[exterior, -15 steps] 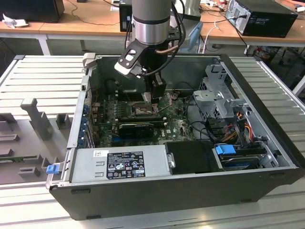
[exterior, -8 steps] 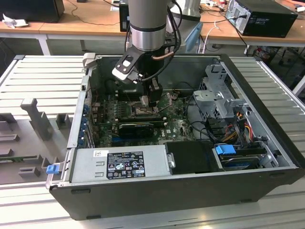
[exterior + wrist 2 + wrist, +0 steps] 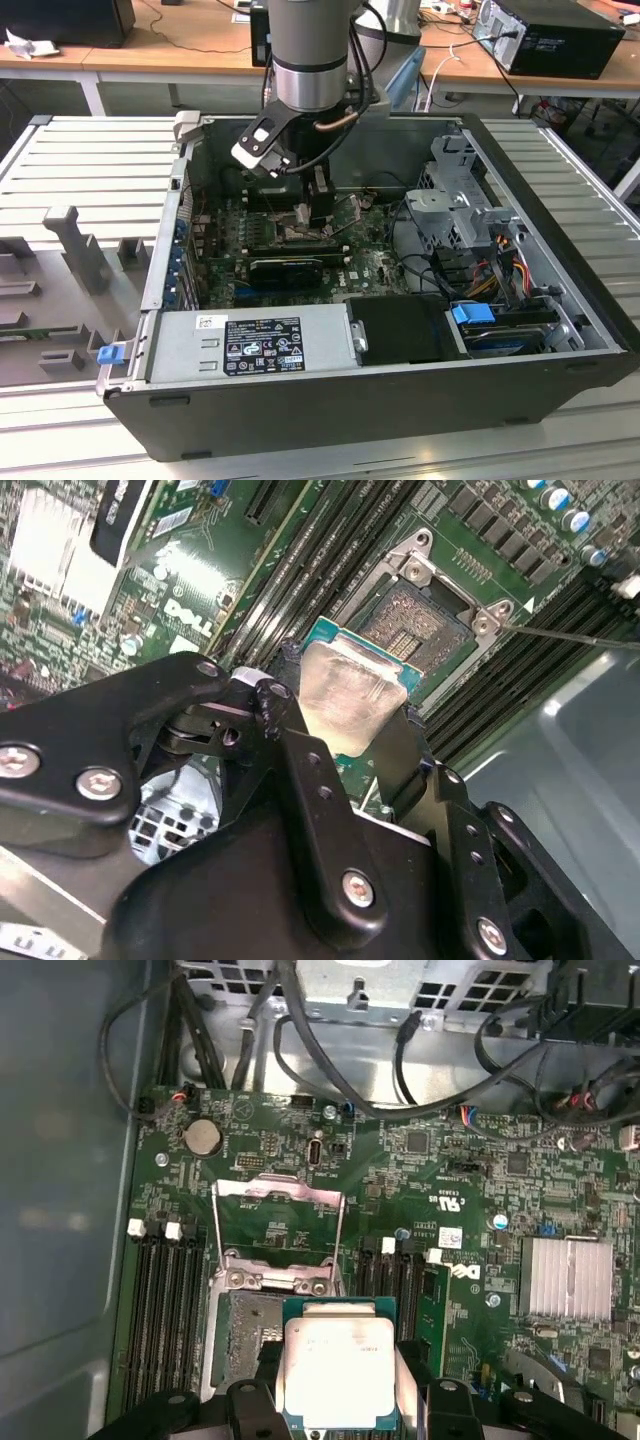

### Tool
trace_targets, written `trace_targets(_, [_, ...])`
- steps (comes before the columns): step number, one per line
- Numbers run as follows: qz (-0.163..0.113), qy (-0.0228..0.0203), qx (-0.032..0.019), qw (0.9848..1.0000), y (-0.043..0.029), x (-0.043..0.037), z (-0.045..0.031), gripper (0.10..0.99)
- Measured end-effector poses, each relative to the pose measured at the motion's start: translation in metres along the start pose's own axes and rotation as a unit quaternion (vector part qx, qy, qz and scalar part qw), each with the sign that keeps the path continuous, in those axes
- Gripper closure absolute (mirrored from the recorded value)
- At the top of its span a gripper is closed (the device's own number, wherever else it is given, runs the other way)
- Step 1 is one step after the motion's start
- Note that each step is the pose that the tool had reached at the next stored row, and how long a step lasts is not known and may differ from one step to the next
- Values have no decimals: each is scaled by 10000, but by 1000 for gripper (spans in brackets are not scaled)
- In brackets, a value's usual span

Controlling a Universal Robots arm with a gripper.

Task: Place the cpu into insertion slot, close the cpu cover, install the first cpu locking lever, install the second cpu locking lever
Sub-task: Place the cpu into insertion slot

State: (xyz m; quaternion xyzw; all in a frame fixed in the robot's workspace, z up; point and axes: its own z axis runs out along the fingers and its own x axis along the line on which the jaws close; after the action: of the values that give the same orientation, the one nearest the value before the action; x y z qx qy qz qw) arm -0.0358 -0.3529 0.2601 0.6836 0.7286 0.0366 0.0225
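Note:
My gripper (image 3: 345, 732) is shut on the cpu (image 3: 345, 690), a tan-grey square chip on a green edge, gripped by two opposite sides. In both wrist views the cpu (image 3: 338, 1365) hangs tilted a little above the board, partly overlapping one side of the insertion slot (image 3: 240, 1340). The slot (image 3: 425, 625) is a dark pin field with a silvery rim, and it lies uncovered. The cpu cover (image 3: 285, 1189), a thin metal frame with a window, is swung open away from the slot. In the exterior view my gripper (image 3: 311, 215) reaches down into the open computer case.
Memory slots (image 3: 165, 1310) flank the socket on both sides. A thin metal rod (image 3: 570, 635) runs off the socket corner. A long black expansion card (image 3: 285, 268), the power supply (image 3: 250, 345), a drive cage (image 3: 465, 205) with cables and a finned heatsink (image 3: 565, 1275) stand around.

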Motion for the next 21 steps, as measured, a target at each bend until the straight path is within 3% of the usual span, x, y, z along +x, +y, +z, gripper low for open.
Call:
trace_targets(14, [9, 1, 1, 10000, -42, 6, 15, 557])
trace_targets(21, [139, -11, 11, 9999, -44, 123, 111, 557])
